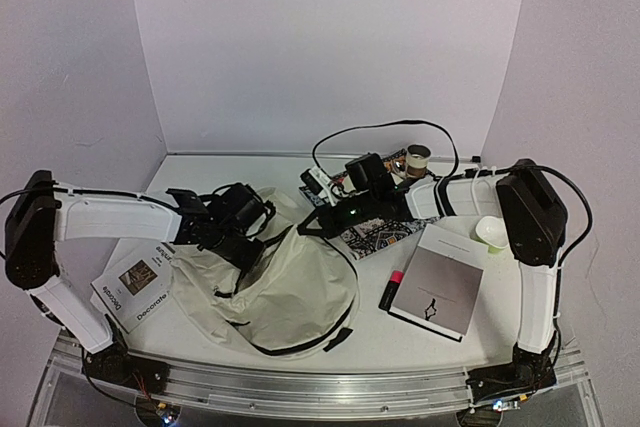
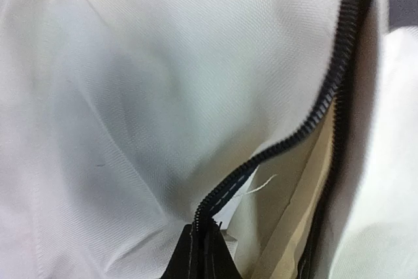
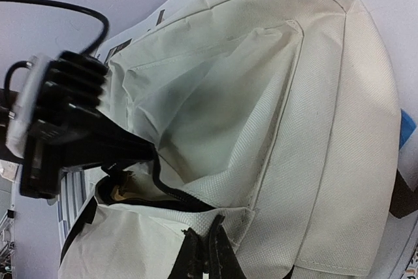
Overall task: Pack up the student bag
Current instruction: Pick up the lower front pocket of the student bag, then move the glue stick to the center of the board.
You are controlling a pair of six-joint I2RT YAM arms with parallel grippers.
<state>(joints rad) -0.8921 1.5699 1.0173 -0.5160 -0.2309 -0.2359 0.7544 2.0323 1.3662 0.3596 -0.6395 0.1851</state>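
The student bag [image 1: 285, 292] is a cream fabric backpack with black zipper trim, lying in the middle of the table. My left gripper [image 1: 252, 230] is at its upper left edge; in the left wrist view the gripper [image 2: 206, 249] is shut on the bag's black zipper edge [image 2: 287, 142]. My right gripper [image 1: 312, 225] is at the bag's upper right edge; in the right wrist view the gripper [image 3: 208, 253] is shut on a fold of the bag's fabric [image 3: 261, 161] just beside the zipper. The zipper gapes between the two grips, showing a tan inside [image 3: 124, 194].
A "Decorate" booklet [image 1: 133, 287] lies left of the bag. A grey notebook [image 1: 440, 289], a red-and-black marker [image 1: 390, 291], a patterned item [image 1: 385, 234], a white cup [image 1: 491, 233], a small roll [image 1: 417, 159] and black cables [image 1: 380, 127] are on the right.
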